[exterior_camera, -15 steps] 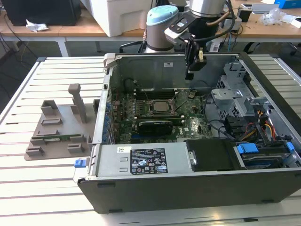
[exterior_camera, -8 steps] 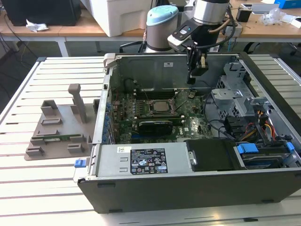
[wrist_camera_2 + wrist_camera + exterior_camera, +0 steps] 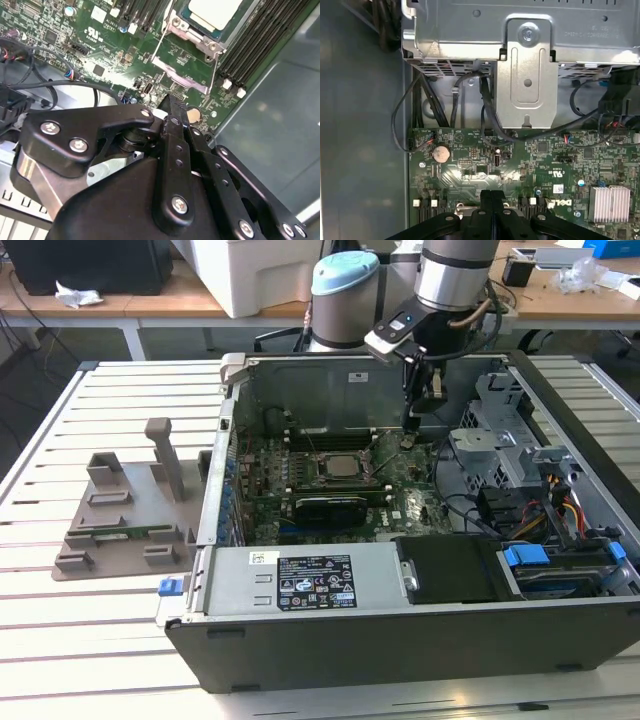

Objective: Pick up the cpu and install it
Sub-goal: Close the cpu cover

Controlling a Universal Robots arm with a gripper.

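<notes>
The cpu (image 3: 335, 467) lies flat in the motherboard socket inside the open computer case (image 3: 400, 640), its silver top facing up; the second wrist view shows it as cpu (image 3: 214, 11). The socket's metal frame (image 3: 179, 75) is folded open toward my gripper. My gripper (image 3: 408, 440) hangs over the board to the exterior view's right of the socket, apart from the cpu. Its black fingers are pressed together with nothing between them, seen in both wrist views as gripper (image 3: 174, 102) and gripper (image 3: 491, 196). A coin battery (image 3: 440, 153) sits on the board just past the fingertips.
Memory slots (image 3: 260, 40) run beside the socket. A metal drive cage (image 3: 500, 440) and loose cables (image 3: 560, 500) crowd the exterior view's right of the case. The power supply (image 3: 300, 580) lines the near wall. A grey parts holder (image 3: 125, 510) stands on the slatted table.
</notes>
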